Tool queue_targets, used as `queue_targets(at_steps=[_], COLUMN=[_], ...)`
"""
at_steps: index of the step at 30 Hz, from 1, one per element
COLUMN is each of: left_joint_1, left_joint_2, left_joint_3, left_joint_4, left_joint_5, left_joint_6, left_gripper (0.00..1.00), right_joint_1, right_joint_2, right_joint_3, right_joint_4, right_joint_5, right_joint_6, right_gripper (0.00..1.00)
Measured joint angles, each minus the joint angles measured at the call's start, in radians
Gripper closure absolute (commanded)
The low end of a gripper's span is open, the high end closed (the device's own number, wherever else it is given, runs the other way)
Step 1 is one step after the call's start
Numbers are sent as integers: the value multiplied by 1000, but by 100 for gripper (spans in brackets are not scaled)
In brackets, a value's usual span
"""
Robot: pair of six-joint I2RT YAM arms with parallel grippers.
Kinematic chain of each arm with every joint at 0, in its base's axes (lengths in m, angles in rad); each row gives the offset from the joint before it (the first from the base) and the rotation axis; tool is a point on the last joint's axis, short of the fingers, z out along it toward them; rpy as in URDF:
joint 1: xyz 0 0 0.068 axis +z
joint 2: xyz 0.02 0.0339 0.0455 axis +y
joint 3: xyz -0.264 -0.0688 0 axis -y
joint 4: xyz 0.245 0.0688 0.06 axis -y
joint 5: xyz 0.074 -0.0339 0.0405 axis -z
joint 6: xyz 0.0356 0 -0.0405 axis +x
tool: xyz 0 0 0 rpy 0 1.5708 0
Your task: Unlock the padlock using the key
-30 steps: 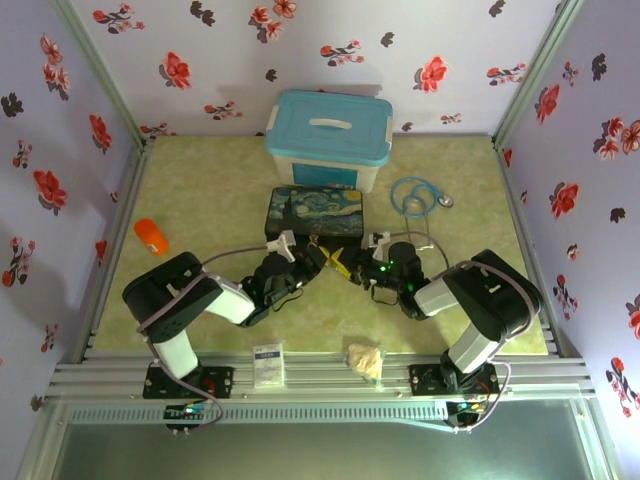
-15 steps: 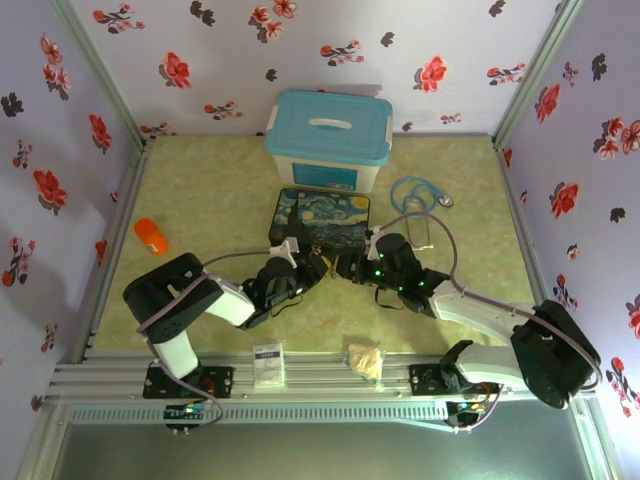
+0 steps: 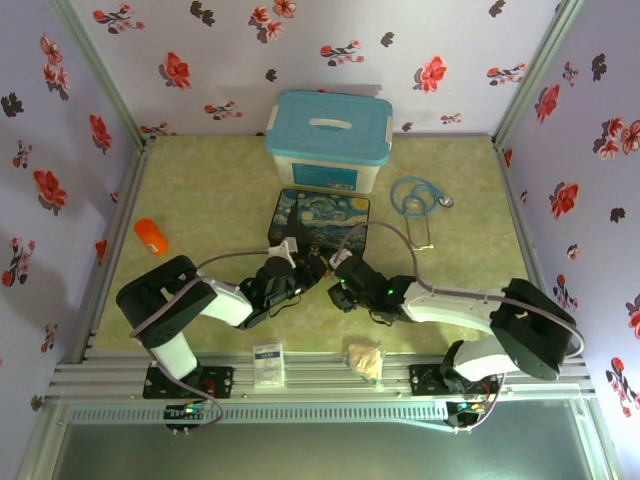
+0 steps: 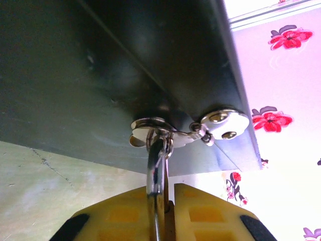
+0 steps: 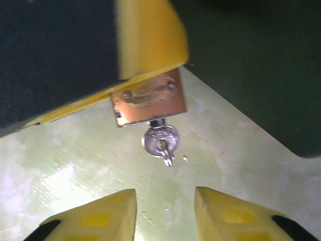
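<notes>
Brass-gold padlock (image 5: 149, 100) clamped by left jaws, yellow pads (image 4: 205, 211) closed tight on shackle (image 4: 156, 170), one pad also seen over top of body. Hung by that shackle through silver hasp (image 4: 165, 128) on near side of painted box (image 3: 320, 215), just above counter (image 3: 200, 190). Key (image 5: 160, 140) already seated in keyhole end of body, round bow sticking out, touched by nothing. Right jaws released, spread apart, empty, pointed at bow from close by, not yet around it.

Changed over last second: right arm already stretched leftward, now a little lower and turned, wrist carried along box front toward left wrist. Left arm unmoved, same clamp.

Meaning, as a guess: insertion done, turn not done; lined up for a pinch on bow, then a twist. Shackle probably latched, cannot tell for sure, ends hidden between pads. Risk: tiny bow, easy to nudge askew or miss.

Counts: padlock 1, key 1, painted box 1, blue-lidded tub (image 3: 328, 135) 1, stethoscope (image 3: 412, 195) 1, orange cylinder (image 3: 150, 236) 1, paper wad (image 3: 365, 358) 1, white card (image 3: 267, 365) 1, arms 2.
</notes>
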State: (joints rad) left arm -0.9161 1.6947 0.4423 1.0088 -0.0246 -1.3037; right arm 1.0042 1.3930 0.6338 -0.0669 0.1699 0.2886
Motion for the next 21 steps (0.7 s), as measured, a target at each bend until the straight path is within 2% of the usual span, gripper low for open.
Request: queue_targets(at_steps=[6, 13, 18, 21], left_joint_1=[0, 10, 13, 13], left_joint_2=[0, 0, 1, 8], left_joint_3=[0, -3, -10, -15], left_joint_4=[1, 9, 14, 14], left_joint_5=[3, 2, 3, 3], left_joint_6=[-9, -23, -26, -30], left_gripper=[100, 100, 100, 100], right_joint_1=[16, 17, 5, -48], right_joint_2=[85, 103, 100, 93], right_joint_3=[58, 58, 27, -18], right_joint_4=[26, 43, 106, 186], right_joint_5=[88, 103, 57, -69], right_joint_6=[-47, -69, -72, -55], right_gripper=[83, 96, 98, 98])
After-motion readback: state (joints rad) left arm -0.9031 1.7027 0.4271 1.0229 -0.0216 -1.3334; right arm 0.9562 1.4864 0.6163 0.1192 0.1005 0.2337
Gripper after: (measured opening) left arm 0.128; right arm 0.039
